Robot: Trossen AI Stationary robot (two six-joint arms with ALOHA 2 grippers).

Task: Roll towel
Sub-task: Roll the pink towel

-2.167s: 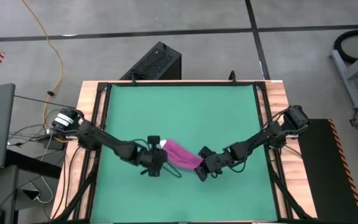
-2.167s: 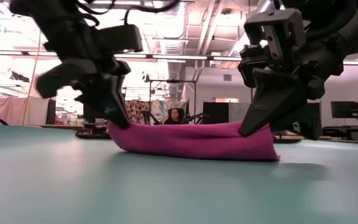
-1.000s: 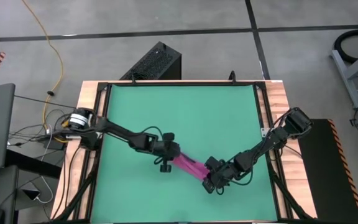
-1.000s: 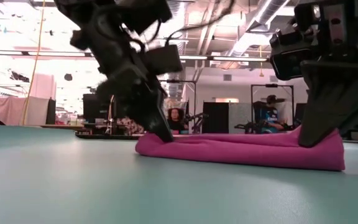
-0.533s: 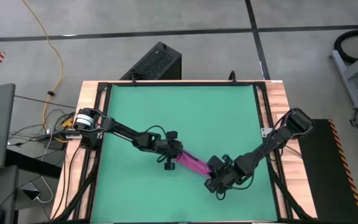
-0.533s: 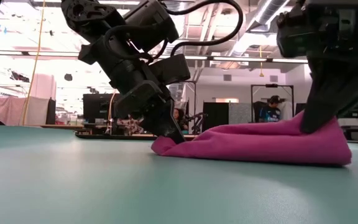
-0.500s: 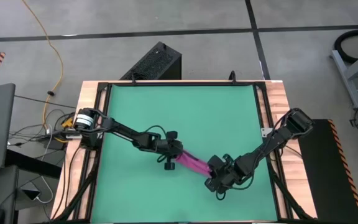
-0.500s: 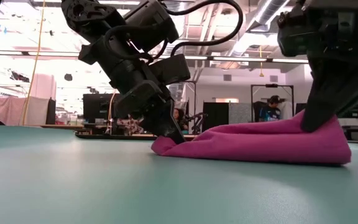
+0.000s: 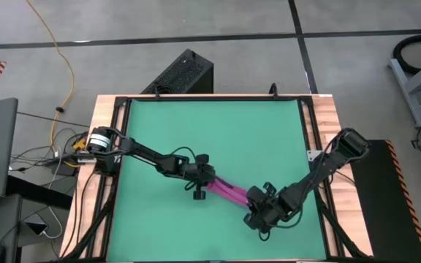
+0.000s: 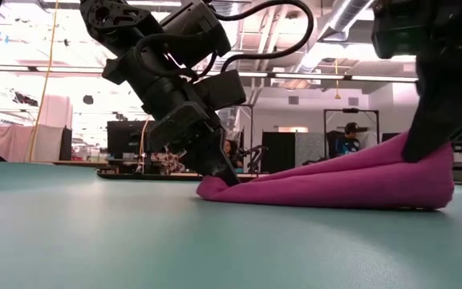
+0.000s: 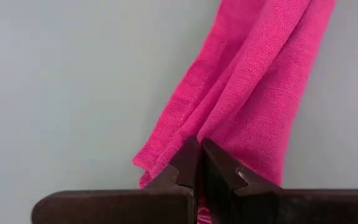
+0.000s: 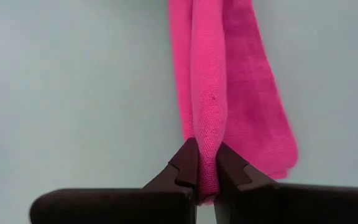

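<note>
- Both grippers are pinched onto the towel [image 9: 230, 191], one at each end, and I see no daylight between either pair of fingers.
- My left gripper [image 9: 205, 177] has its tips closed hard together on the towel's far-left end; the left wrist view shows the fingertips [image 11: 191, 163] meeting with the cloth bunched just past them.
- My right gripper [image 9: 258, 212] holds the opposite end with a narrow gap filled by a fold of fabric; the right wrist view has the fingers [image 12: 188, 163] clamping a ridge of the towel [image 12: 211, 93].
- I read the towel as a narrow gathered strip, long axis diagonal on the green mat [image 9: 210, 131], running from the middle toward the near-right part.
- From the low view, the towel [image 10: 327, 186] lies on the mat at the left gripper's [image 10: 221, 172] end and rises toward the right gripper's end, which is lifted a little.
</note>
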